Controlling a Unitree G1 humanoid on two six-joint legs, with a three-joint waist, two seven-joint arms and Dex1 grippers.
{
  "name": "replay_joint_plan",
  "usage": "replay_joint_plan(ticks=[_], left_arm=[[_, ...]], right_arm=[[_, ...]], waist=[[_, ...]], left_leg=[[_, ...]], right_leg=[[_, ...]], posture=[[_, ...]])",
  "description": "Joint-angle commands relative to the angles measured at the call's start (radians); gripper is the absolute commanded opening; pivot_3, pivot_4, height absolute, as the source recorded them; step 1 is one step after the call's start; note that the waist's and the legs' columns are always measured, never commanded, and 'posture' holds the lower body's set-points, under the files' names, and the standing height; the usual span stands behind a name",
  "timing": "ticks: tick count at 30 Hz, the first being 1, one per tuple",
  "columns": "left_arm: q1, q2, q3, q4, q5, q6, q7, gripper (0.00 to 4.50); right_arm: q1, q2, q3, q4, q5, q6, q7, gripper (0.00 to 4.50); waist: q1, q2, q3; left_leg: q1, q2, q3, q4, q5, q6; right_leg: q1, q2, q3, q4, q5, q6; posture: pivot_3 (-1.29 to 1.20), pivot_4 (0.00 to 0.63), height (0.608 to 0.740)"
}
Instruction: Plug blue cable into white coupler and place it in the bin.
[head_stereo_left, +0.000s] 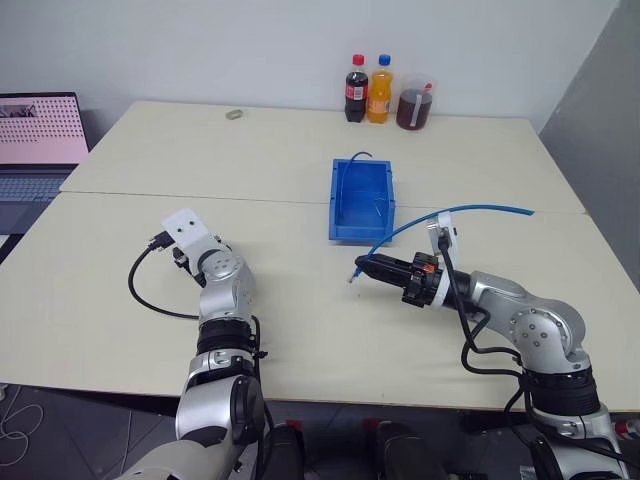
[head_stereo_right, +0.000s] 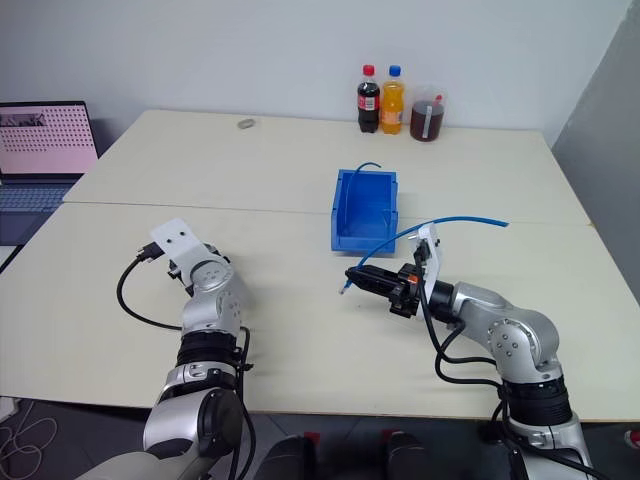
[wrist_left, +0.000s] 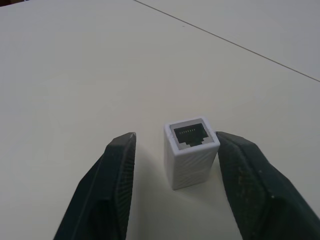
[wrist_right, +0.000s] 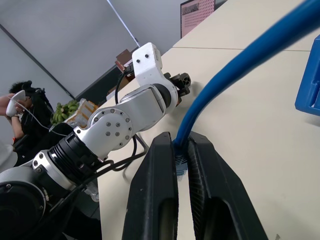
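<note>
Level above the table (head_stereo_left: 300, 320), right pincer (wrist_right: 182, 150) clamped on the blue cable (head_stereo_left: 470, 212), left pincer (wrist_left: 175, 145) apart astride the white coupler (wrist_left: 191, 150)

Two cream-coloured tables (head_stereo_left: 300, 160) stand pushed together, a thin seam running between them, against a plain white wall (head_stereo_left: 250, 45). A grey wall panel (head_stereo_left: 600, 110) rises at the right. An open laptop (head_stereo_left: 35, 150) sits on a surface beside the tables at the left. Dark grey floor (head_stereo_left: 60, 420) shows below the near edge.

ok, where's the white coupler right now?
In the left wrist view the white coupler stands on end on the table, socket up, between the left gripper's open fingers, one finger touching or nearly touching it.
</note>
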Motion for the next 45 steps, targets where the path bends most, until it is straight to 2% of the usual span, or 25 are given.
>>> replay_joint_plan(ticks=[1, 4, 14, 18, 22, 25, 31, 33, 36, 39, 45], left_arm=[[-0.004, -0.003, -0.005, -0.013, -0.003, -0.012, 0.004, 1.44], [0.002, -0.012, -0.005, -0.019, -0.006, -0.008, 0.006, 0.81], [0.02, -0.019, -0.014, -0.042, -0.003, 0.001, -0.005, 0.79], [0.069, -0.026, -0.035, -0.122, -0.026, 0.048, -0.083, 0.79], [0.214, 0.013, -0.131, -0.346, -0.104, 0.203, -0.367, 0.79], [0.3, 0.08, -0.194, -0.484, -0.173, 0.312, -0.575, 0.79], [0.349, 0.253, -0.273, -0.561, -0.283, 0.444, -0.944, 0.79], [0.312, 0.339, -0.335, -0.566, -0.34, 0.466, -1.178, 0.79], [0.248, 0.457, -0.467, -0.528, -0.311, 0.342, -1.498, 0.79], [0.192, 0.525, -0.603, -0.454, -0.222, 0.142, -1.727, 0.79], [0.14, 0.515, -0.733, -0.354, -0.152, -0.076, -1.973, 0.79]], right_arm=[[-0.022, 0.005, -0.011, -0.029, 0.008, -0.012, 0.0, 0.02], [-0.019, 0.004, -0.012, -0.033, 0.009, -0.012, 0.0, 0.02], [-0.016, 0.004, -0.011, -0.038, 0.008, -0.014, -0.001, 0.02], [-0.017, 0.008, -0.012, -0.042, 0.008, -0.018, -0.006, 0.02], [-0.011, 0.013, -0.021, -0.059, 0.012, -0.022, -0.02, 0.02], [0.002, 0.008, -0.033, -0.079, 0.018, -0.021, -0.03, 0.02], [0.036, -0.022, -0.07, -0.138, 0.03, -0.017, -0.053, 0.02], [0.053, -0.048, -0.081, -0.172, 0.022, -0.019, -0.055, 0.02], [0.081, -0.103, -0.073, -0.218, -0.015, -0.034, -0.042, 0.02], [0.108, -0.151, -0.052, -0.255, -0.048, -0.056, -0.025, 0.02], [0.145, -0.213, -0.011, -0.303, -0.105, -0.099, 0.009, 0.02]], waist=[[0.0, 0.0, 0.0], [0.0, 0.0, 0.0], [0.0, 0.0, 0.0], [0.0, 0.0, 0.0], [-0.002, 0.0, 0.0], [0.001, 0.001, 0.0], [0.002, 0.001, -0.001], [0.002, 0.001, -0.001], [0.001, 0.0, 0.0], [-0.001, 0.0, 0.0], [-0.011, 0.001, 0.0]], left_leg=[[0.0, 0.0, 0.0, 0.0, 0.0, 0.0], [0.0, 0.0, 0.0, 0.0, 0.0, 0.0], [0.0, 0.0, 0.0, 0.0, 0.0, 0.0], [0.0, 0.0, 0.0, 0.0, 0.0, 0.0], [0.001, 0.0, 0.001, 0.0, 0.0, 0.0], [0.002, 0.0, 0.0, 0.0, 0.001, -0.001], [0.002, 0.0, -0.001, 0.001, 0.001, -0.002], [0.002, 0.0, -0.001, 0.001, 0.001, -0.002], [0.001, 0.0, -0.001, 0.001, 0.001, -0.002], [0.001, -0.001, 0.0, 0.0, 0.001, -0.002], [0.001, 0.001, 0.0, 0.0, 0.001, -0.001]], right_leg=[[0.0, 0.0, 0.0, 0.0, 0.0, 0.0], [0.0, 0.0, 0.0, 0.0, 0.0, 0.0], [0.0, 0.0, 0.0, 0.001, 0.0, 0.0], [0.0, 0.0, 0.0, 0.001, 0.0, 0.0], [0.0, 0.0, 0.001, 0.003, 0.002, -0.004], [0.0, 0.0, 0.0, 0.004, 0.002, -0.004], [0.0, -0.001, -0.001, 0.004, 0.0, 0.001], [0.0, -0.001, -0.001, 0.004, 0.0, 0.001], [-0.001, 0.0, -0.001, 0.004, 0.0, 0.001], [-0.001, 0.0, -0.001, 0.003, 0.0, 0.0], [-0.002, 0.001, 0.001, 0.003, -0.002, -0.002]], posture=[[0.0, 0.15, 0.74], [0.0, 0.15, 0.74], [0.0, 0.15, 0.74], [0.0, 0.15, 0.74], [0.0, 0.15, 0.74], [0.0, 0.15, 0.74], [0.0, 0.15, 0.74], [0.0, 0.15, 0.74], [0.0, 0.15, 0.74], [0.0, 0.15, 0.74], [0.0, 0.15, 0.74]])
